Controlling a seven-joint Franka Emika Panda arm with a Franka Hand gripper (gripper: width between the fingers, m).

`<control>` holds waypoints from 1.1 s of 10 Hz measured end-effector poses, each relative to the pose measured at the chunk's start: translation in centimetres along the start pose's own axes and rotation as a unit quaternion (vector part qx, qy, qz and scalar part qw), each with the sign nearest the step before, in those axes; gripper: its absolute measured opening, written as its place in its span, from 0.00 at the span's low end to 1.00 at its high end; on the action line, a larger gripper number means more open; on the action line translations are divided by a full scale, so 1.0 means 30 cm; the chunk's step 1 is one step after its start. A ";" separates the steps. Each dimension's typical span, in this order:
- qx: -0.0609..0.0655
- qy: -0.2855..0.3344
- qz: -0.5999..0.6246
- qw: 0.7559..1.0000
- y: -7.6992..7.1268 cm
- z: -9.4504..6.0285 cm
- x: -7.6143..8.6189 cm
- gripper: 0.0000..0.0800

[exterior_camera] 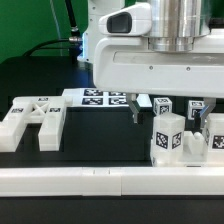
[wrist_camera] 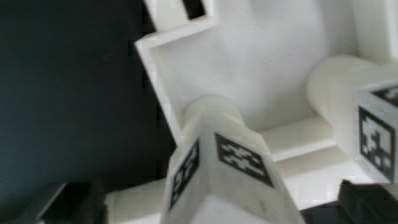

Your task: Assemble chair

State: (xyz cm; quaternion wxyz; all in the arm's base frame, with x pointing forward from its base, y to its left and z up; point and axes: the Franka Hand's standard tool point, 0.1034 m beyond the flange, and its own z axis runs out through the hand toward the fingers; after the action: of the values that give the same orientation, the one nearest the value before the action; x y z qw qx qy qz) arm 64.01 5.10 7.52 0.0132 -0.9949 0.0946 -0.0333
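Chair (exterior_camera: 172,140): partly built. It is a cluster of white tagged blocks and uprights on the table (exterior_camera: 40,80), at the exterior view's right, just behind the rail (exterior_camera: 100,182). Tags face the camera on at least two uprights.

Loose part (exterior_camera: 32,122): a white forked piece with tags on top. It lies flat at the exterior view's left, well apart from the cluster and close to the rail.

The wrist view shows one tagged post (wrist_camera: 222,155) rising from a white slab (wrist_camera: 214,60), with a second tagged upright (wrist_camera: 365,115) just beside it.

Gripper (exterior_camera: 168,120): directly over the cluster, pointing down. The fingers (exterior_camera: 135,108) stand wide apart. In the wrist view the two dark tips sit at opposite edges of the frame, and the gripper (wrist_camera: 214,205) straddles the post. A gap is visible on the side of the near finger (wrist_camera: 63,200). Nothing is held.

Marker board (exterior_camera: 100,97): flat on the table behind the parts, between the loose part and the cluster.

Arm (exterior_camera: 150,50): its large white body fills the upper exterior view.
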 end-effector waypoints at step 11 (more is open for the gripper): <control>-0.015 -0.002 -0.241 0.970 0.020 0.001 0.004 0.36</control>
State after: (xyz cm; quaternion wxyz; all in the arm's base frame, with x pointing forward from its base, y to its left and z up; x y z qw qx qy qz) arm 64.00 4.49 7.48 -0.0101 -0.9884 -0.1480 -0.0324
